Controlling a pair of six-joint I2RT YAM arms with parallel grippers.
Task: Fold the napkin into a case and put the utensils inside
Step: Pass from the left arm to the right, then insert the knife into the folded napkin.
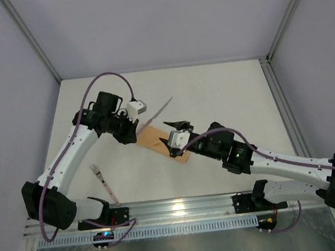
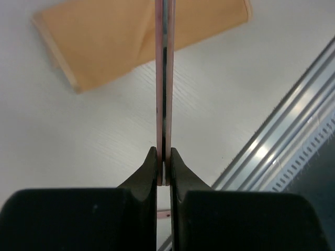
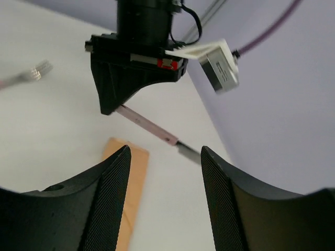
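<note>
**Knife gripped, pouch waiting**

Nearest the bases, the fork [image 1: 102,180] lies alone on the table [image 1: 223,90], at about 8 o'clock from the case and well apart from it, not yet picked up. At mid-table the napkin is already folded into the case [image 1: 155,140], a narrow flat strip running from 10 to 4 o'clock. The right gripper [image 3: 165,152] hangs over its 3 o'clock side, jaws apart and empty. At the 10 o'clock end the left gripper [image 2: 164,157] is clamped on the knife [image 2: 163,78], whose blade points off toward 1 o'clock.

Folding looks finished, and loading the knife is the step in hand. The next move probably calls for passing the knife to the right gripper.

The left wrist view shows the knife edge-on between the pads, a grip that is hidden overhead. The right wrist view shows the open fingers. Only the top view gives the whole layout.
</note>
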